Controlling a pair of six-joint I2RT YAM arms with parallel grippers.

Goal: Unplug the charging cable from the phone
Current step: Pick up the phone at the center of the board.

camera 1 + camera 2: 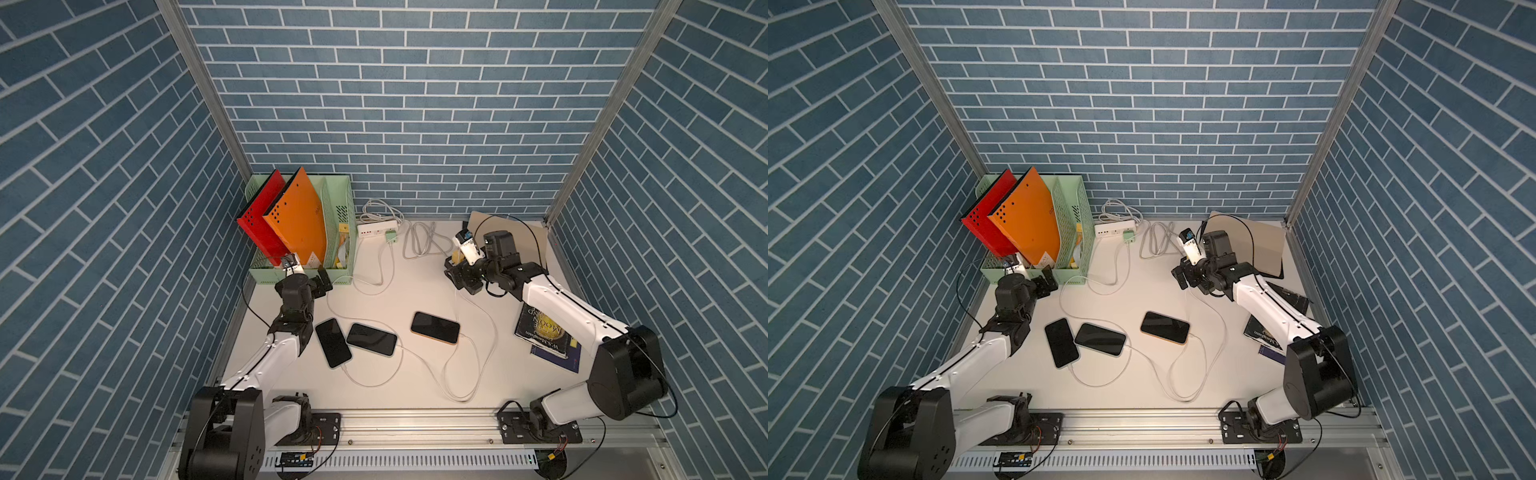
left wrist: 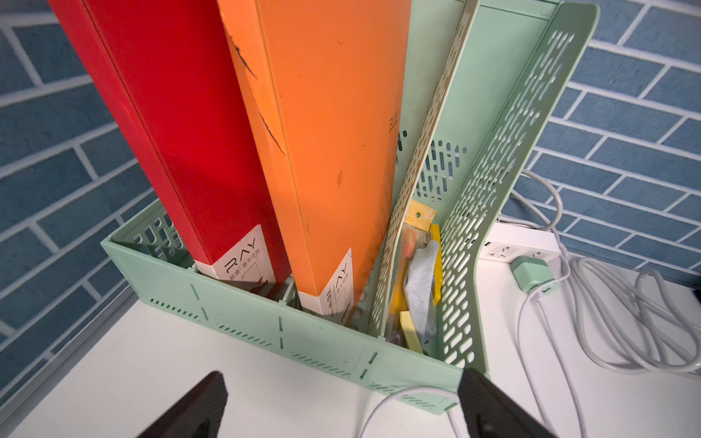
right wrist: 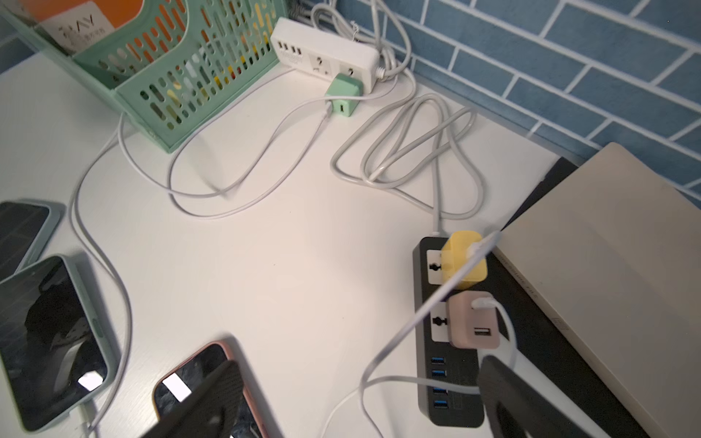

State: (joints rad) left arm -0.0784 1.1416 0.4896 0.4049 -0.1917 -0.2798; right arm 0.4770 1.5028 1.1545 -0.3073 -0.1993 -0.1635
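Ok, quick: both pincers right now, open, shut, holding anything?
Left pincer: open, holding nothing.
Right pincer: open, holding nothing.

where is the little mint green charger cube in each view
Top view: small mint green charger cube at the right end of the white plastic power strip.
Top view: same spot.
Left wrist: cube beside the strip, past the mint green plastic file organiser.
Right wrist: cube plugged into the strip.
Shared landmark: the power strip.
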